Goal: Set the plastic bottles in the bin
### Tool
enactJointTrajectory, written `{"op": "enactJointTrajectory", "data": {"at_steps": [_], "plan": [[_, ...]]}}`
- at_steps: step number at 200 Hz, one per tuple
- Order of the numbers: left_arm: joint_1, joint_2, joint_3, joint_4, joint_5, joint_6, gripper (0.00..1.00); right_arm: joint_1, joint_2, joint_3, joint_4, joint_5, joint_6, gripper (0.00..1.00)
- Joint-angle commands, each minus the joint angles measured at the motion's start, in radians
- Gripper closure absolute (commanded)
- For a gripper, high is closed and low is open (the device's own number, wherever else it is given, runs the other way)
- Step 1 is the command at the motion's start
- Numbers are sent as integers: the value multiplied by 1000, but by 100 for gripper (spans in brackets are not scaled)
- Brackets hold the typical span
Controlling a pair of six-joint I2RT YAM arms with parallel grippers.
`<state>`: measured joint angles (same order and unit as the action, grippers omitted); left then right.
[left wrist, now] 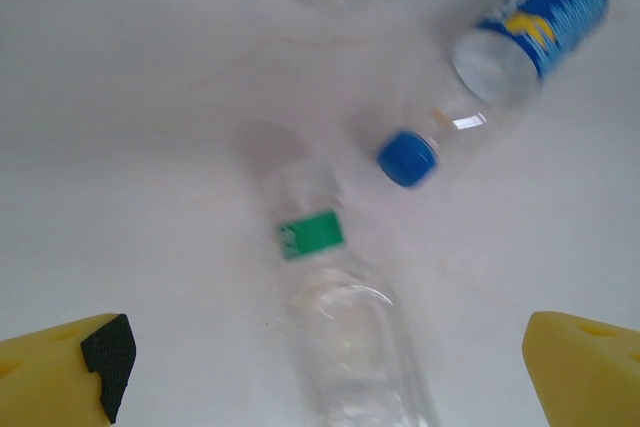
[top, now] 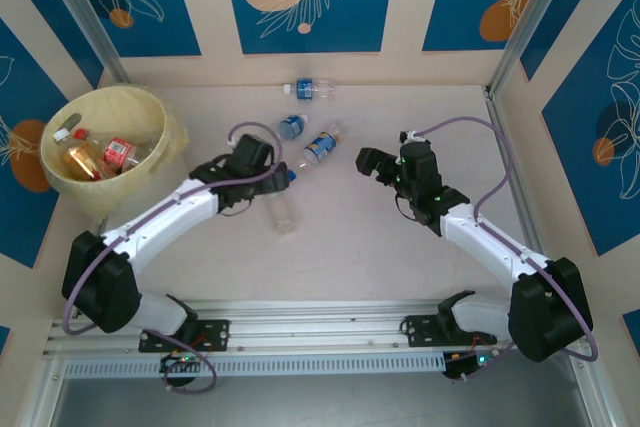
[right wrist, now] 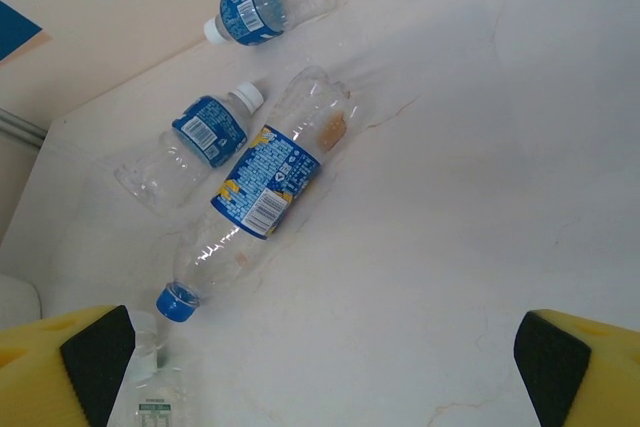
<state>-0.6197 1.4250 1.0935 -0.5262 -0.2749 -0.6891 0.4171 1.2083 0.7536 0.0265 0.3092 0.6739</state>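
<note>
Starting with the bin [top: 92, 192]: got a few plastic bottles [top: 119, 152] lying inside, red and orange labels. Counting four more flat on the table [top: 400, 257], all right of the bin: a clear green-label bottle [left wrist: 330, 287], a blue-cap bottle [top: 322, 145], a small blue-label bottle [top: 292, 127], plus a far bottle [top: 308, 90] further back. Seeing the left gripper [left wrist: 335, 357] spread wide over the green-label bottle, gripping nothing. Seeing the right gripper [right wrist: 320, 362] farthest from the bin, released too, empty.
</note>
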Motion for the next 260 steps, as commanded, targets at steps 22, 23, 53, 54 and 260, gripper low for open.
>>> {"op": "enactJointTrajectory", "data": {"at_steps": [22, 23, 53, 54, 260], "plan": [[-80, 130, -16, 20, -42, -200, 0, -10, -11, 36, -18, -33, 45, 0], [-80, 133, -15, 19, -43, -203, 0, -9, -13, 36, -19, -33, 45, 0], [-80, 197, -55, 108, 7, -239, 0, -12, -55, 25, -65, -12, 24, 0], [-79, 200, -56, 109, 8, -240, 0, -12, -55, 25, -66, -10, 24, 0], [-61, 246, -201, 327, 7, -99, 37, -18, -102, -7, -51, 1, 132, 1]]}}
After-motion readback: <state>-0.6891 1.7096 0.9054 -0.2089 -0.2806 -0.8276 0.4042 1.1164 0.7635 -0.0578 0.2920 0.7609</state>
